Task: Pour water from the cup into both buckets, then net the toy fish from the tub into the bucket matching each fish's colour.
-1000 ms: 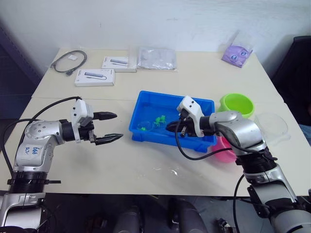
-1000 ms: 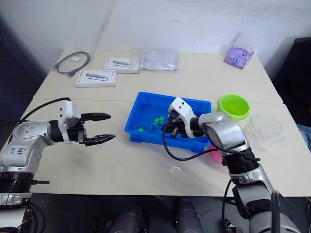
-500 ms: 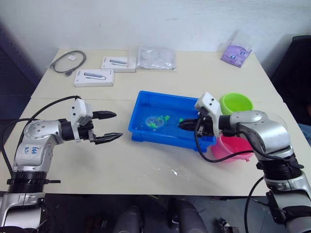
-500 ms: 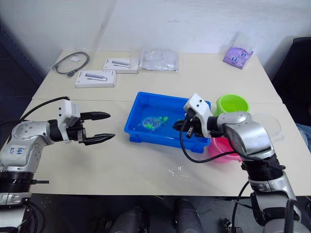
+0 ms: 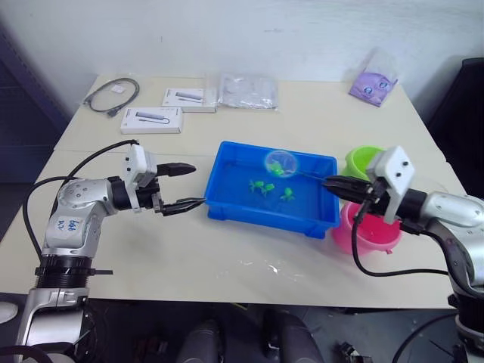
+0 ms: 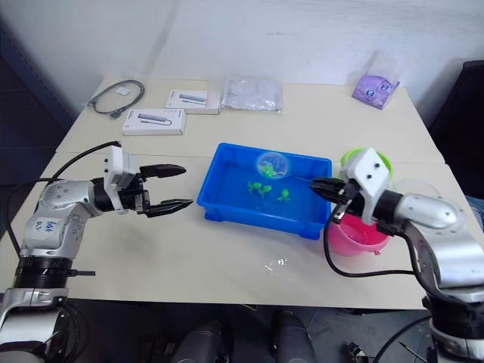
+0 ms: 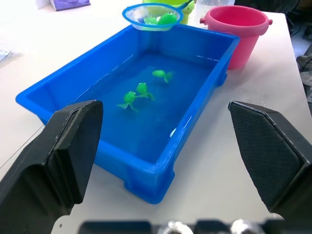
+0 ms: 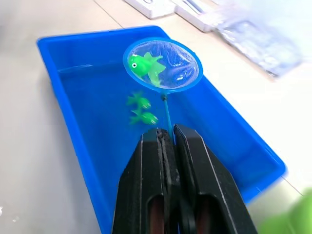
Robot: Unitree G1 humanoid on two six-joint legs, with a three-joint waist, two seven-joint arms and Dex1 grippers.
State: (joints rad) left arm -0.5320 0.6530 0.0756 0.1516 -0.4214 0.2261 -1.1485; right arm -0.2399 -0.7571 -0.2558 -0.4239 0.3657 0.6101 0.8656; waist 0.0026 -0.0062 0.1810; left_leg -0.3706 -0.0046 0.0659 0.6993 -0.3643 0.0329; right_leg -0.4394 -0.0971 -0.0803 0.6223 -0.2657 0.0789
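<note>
Net (image 8: pixel 162 65) held over the tub (image 5: pixel 227 204), handle pinched in the right gripper (image 8: pixel 166 141); its wrist view reveals a green fish (image 8: pixel 145 66) inside. Left gripper (image 5: pixel 185 186) gapes wide.

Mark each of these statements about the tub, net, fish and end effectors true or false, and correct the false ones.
1. The net holds a green fish. True.
2. The right end effector is open and holds nothing. False: it is shut on the net's thin handle.
3. Three green fish lie in the blue tub. True.
4. The left end effector grips the tub's rim. False: it is open, off the tub's left end and not touching it.
5. The net is lying flat on the table. False: it is held up over the tub's far side.
</note>
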